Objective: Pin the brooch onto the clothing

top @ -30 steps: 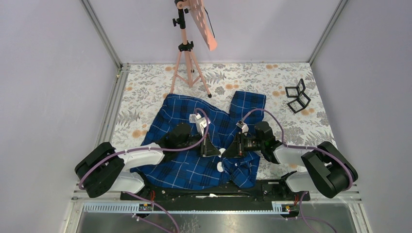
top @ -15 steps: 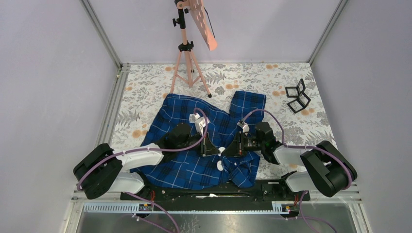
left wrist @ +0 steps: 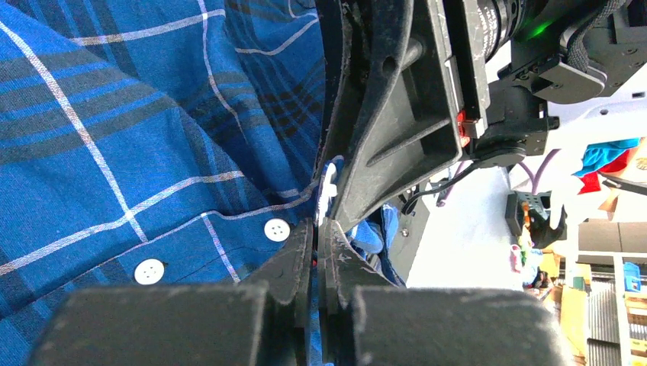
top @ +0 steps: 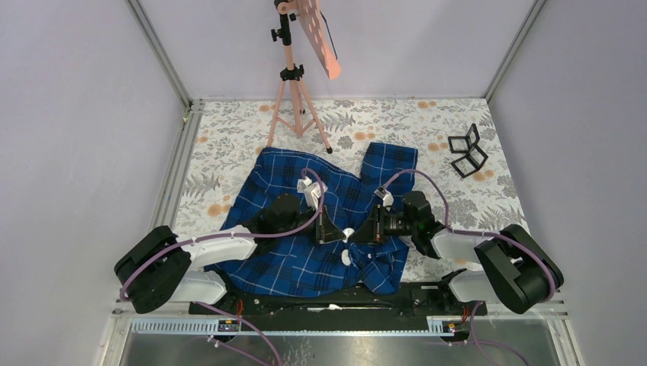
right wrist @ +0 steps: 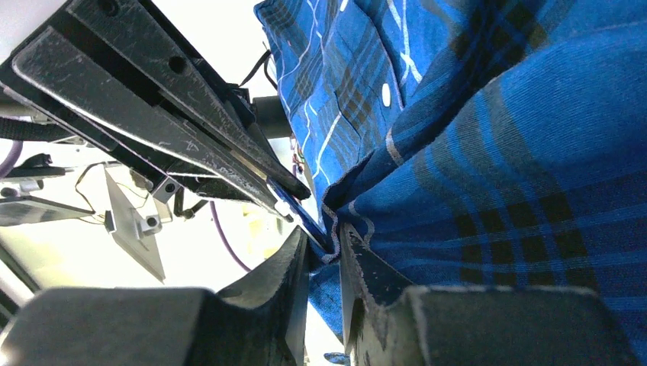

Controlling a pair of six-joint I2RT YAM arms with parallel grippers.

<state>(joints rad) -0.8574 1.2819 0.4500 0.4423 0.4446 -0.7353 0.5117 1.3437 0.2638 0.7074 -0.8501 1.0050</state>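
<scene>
Item: plaid shirt (right wrist: 496,191) spread beneath both arms, right gripper (right wrist: 324,244) nipped narrowly on a fold of its edge, left gripper (left wrist: 317,229) pressed shut directly opposite, tip to tip, with a small white piece (left wrist: 329,183), likely the brooch, just beyond its fingertips.

The left gripper (left wrist: 317,229) and right gripper (right wrist: 326,242) crowd tip to tip over the shirt (top: 290,263), with no gap to slip between them, and their arms bar its near corners. The tripod (top: 292,91) blocks the far middle. The black frames (top: 467,155) sit far right, and open table (top: 381,122) lies between the two.
</scene>
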